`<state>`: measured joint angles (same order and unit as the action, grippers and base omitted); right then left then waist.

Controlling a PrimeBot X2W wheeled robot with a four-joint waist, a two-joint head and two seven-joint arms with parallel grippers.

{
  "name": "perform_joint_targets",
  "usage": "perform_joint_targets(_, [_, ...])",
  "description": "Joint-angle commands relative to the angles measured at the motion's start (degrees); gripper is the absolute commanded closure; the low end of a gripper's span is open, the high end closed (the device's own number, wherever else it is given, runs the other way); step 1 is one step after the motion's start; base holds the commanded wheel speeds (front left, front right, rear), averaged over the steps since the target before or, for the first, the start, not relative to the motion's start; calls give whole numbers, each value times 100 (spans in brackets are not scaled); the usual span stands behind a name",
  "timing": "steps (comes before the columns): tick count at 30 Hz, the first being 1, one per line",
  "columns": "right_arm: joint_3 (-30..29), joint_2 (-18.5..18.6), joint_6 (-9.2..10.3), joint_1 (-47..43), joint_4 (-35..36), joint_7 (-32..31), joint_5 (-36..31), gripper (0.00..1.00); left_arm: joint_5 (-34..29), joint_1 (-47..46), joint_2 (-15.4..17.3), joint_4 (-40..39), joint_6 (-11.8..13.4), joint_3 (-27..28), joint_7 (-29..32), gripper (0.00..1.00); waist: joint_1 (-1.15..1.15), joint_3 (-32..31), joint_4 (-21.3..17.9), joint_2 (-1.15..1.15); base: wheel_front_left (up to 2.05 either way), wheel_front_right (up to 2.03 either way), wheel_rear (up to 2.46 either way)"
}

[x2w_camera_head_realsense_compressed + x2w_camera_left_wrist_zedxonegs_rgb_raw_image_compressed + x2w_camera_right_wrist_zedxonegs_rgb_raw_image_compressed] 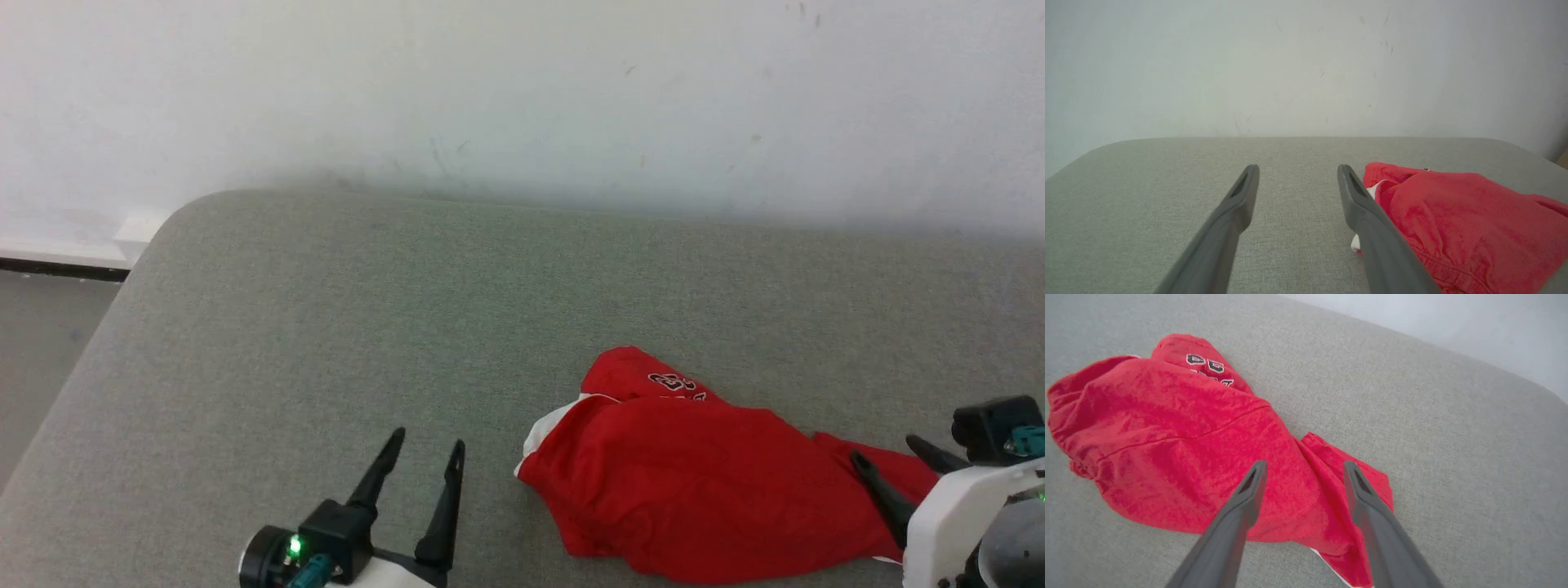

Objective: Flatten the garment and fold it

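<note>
The garment (694,482) is a pair of red shorts lying crumpled on the grey padded table (343,327), at the lower right of the head view, white trim at its left edge and lettering on an upper fold. My right gripper (886,449) hangs over the garment's right end, open, nothing between its fingers; the right wrist view has both fingers spread above the red garment (1188,433). My left gripper (429,437) stands open to the left of the garment, apart from it. The left wrist view places the garment (1453,216) just right of my left gripper (1297,169).
A white wall (522,90) rises behind the table. The table's rounded left edge (90,343) drops to a grey floor (41,343). Bare grey surface spreads left of and behind the garment.
</note>
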<state>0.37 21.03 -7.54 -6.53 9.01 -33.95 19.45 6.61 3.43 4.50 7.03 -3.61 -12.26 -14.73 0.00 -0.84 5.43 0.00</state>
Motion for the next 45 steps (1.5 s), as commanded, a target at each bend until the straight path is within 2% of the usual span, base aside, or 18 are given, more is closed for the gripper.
perform_joint_targets(1, [-33, -124, 5, 86, 186, 148, 86, 0, 44, -6, -30, 124, -72, -68, -27, 0, 0, -31, -156, 0, 0, 0, 0])
perform_joint_targets(4, [-178, -401, 5, 132, 417, 591, 110, 0, 212, -148, -48, 434, -167, -196, 242, 0, 0, -3, -311, 0, 0, 0, 0])
perform_joint_targets(12, [-194, -885, 5, 3, 109, 1459, -264, 0, 553, -915, 22, 888, -312, -545, 1806, 0, 0, 326, -670, 0, 0, 0, 0])
perform_joint_targets(17, [-80, -1001, 5, 33, -93, 1689, -367, 0, 482, -1413, 236, 1309, -284, -576, 2638, 0, 0, 542, -866, 0, 0, 0, 0])
perform_joint_targets(20, [-34, -1039, 5, 77, -202, 1780, -389, 0, 499, -1608, 288, 1556, -274, -581, 2913, 0, 0, 647, -961, 0, 0, 0, 0])
perform_joint_targets(25, [-15, -1070, 5, 159, -351, 1880, -401, 0, 836, -1732, 371, 1846, -370, -976, 3273, 0, 0, 787, -1046, 0, 0, 0, 0])
perform_joint_targets(26, [-22, -1072, 5, 173, -379, 1899, -410, 0, 896, -1749, 409, 1869, -376, -1052, 3293, 79, 0, 799, -1051, 0, 0, 0, 0])
perform_joint_targets(27, [-25, -1073, 5, 182, -403, 1918, -421, 0, 963, -1766, 441, 1855, -380, -1100, 3244, 100, 0, 810, -1053, 0, 0, 0, 0])
perform_joint_targets(31, [-80, -1115, 5, 193, -491, 1990, -450, 0, 1198, -1872, 527, 1721, -366, -911, 2729, 100, 0, 797, -1011, 0, 0, 0, 0])
perform_joint_targets(34, [-101, -1154, 5, 177, -561, 2015, -464, 0, 1296, -2029, 606, 1619, -244, -582, 2169, 100, 0, 744, -938, 0, 0, 0, 0])
perform_joint_targets(41, [61, -1188, 5, 274, -620, 1996, -484, 0, 1452, -2704, 931, 1604, 282, 309, 1302, 100, 0, 698, -916, 0, 0, 0, 0])
perform_joint_targets(45, [135, -1215, 5, 297, -641, 2015, -487, 0, 1487, -2877, 1053, 1766, 544, 592, 1165, 100, 0, 733, -950, 0, 0, 0, 0])
